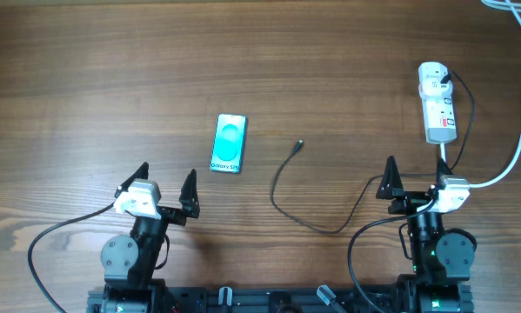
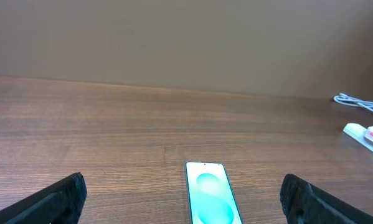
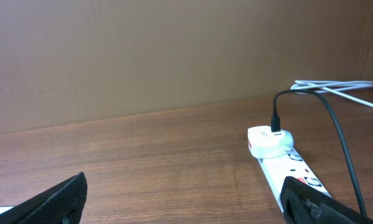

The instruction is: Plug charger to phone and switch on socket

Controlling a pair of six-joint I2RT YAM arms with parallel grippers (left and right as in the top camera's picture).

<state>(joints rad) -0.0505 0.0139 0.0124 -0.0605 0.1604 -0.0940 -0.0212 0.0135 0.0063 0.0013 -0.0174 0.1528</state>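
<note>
Black fingers [image 2: 58, 199] of the left gripper [image 1: 166, 172] stand spread wide with nothing between them, near the bench's front edge and left of its middle. Just beyond that gap the phone [image 1: 230, 143] lies flat on the brown wood table [image 1: 69, 69], its cyan screen up and its long side running toward the far edge. The right gripper [image 1: 414, 169] is likewise released and empty, its fingers [image 3: 55, 202] apart, by the front edge toward the right side. Between the two arms the charger [image 1: 277, 178] lies loose in a curve. Its small connector [image 1: 300, 144] rests on the wood to the right of the phone, apart from it. The cable loops back toward the front edge and then passes up by the right gripper. Farther out, near the far right corner, lies the white socket [image 1: 437, 109], lengthwise toward the far edge. A white adapter [image 3: 270, 140] sits on its far end, and the black cable enters it from above. A thick white cable [image 1: 504, 174] runs along the right edge.
</note>
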